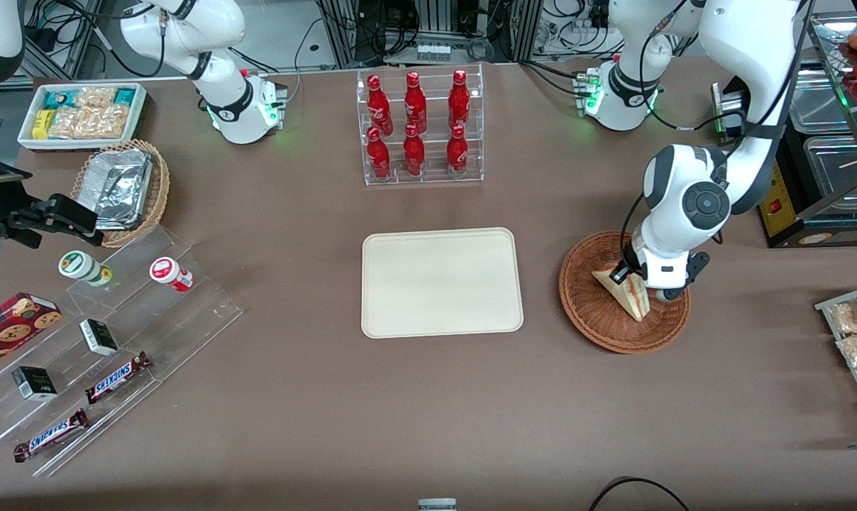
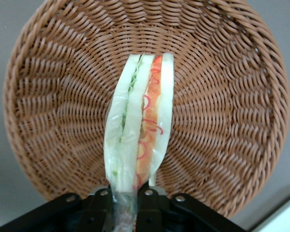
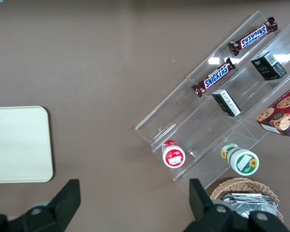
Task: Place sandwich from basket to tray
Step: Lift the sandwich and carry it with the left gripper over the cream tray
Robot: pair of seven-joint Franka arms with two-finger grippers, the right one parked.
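Note:
The sandwich (image 1: 626,291) (image 2: 140,130), a wrapped wedge with pale bread and red and green filling, stands on edge in the reddish-brown wicker basket (image 1: 599,323) (image 2: 222,96). My gripper (image 1: 631,273) (image 2: 124,205) is down inside the basket with both fingers pressed against the sandwich's wrapped end, shut on it. The cream tray (image 1: 442,282) (image 3: 18,144) lies flat beside the basket, toward the parked arm's end, with nothing on it.
A clear rack of red bottles (image 1: 419,128) stands farther from the front camera than the tray. A stepped acrylic display (image 1: 109,355) with snack bars, a tan basket of foil containers (image 1: 120,190) and a white snack box (image 1: 81,113) lie toward the parked arm's end.

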